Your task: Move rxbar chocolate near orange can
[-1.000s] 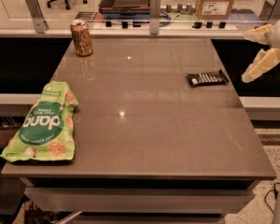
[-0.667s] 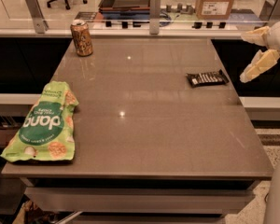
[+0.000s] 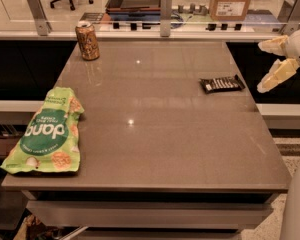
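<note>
The rxbar chocolate [image 3: 222, 84] lies flat on the grey-brown table [image 3: 160, 134] near its right edge, a black wrapper with white lettering. The orange can [image 3: 87, 41] stands upright at the table's far left corner. My gripper [image 3: 271, 63] is at the right edge of the view, off the table's right side, a little right of the bar and above table level. Its two pale fingers [image 3: 276, 74] are spread apart and hold nothing.
A large green snack bag [image 3: 46, 133] lies at the table's front left. A glass-and-post barrier [image 3: 165, 6] runs along the far edge, with a cardboard box [image 3: 231, 1] behind it. Part of my pale body [image 3: 296, 204] shows bottom right.
The gripper has shifted slightly down and left, toward the bar. The bar, can and bag have not moved.
</note>
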`<state>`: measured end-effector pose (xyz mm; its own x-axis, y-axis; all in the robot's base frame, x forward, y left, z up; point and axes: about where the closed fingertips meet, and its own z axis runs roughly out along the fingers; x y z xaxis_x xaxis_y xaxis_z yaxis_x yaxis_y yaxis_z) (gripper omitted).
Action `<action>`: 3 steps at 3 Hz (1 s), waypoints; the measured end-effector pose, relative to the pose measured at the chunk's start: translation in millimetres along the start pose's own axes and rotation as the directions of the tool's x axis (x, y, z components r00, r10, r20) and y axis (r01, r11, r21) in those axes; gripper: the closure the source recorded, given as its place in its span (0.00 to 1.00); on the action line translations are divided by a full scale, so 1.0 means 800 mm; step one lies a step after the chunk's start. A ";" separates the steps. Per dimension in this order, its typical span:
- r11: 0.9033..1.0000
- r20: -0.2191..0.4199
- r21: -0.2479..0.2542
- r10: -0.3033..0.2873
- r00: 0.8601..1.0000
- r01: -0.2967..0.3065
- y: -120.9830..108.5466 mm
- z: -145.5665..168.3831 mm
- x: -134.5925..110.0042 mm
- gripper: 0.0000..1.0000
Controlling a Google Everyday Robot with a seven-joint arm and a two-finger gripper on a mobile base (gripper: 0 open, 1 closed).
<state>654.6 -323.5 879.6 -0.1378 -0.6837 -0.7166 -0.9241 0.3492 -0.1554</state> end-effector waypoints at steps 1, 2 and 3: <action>0.999 0.013 -0.027 0.018 1.000 -0.018 0.003 0.016 0.009 0.00; 0.999 0.034 -0.052 0.016 0.999 -0.014 0.006 0.030 0.007 0.00; 0.997 0.076 -0.082 0.017 0.997 -0.010 0.009 0.049 0.004 0.00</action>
<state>661.4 -298.2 849.5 -0.1257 -0.6270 -0.7689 -0.9486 0.3028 -0.0918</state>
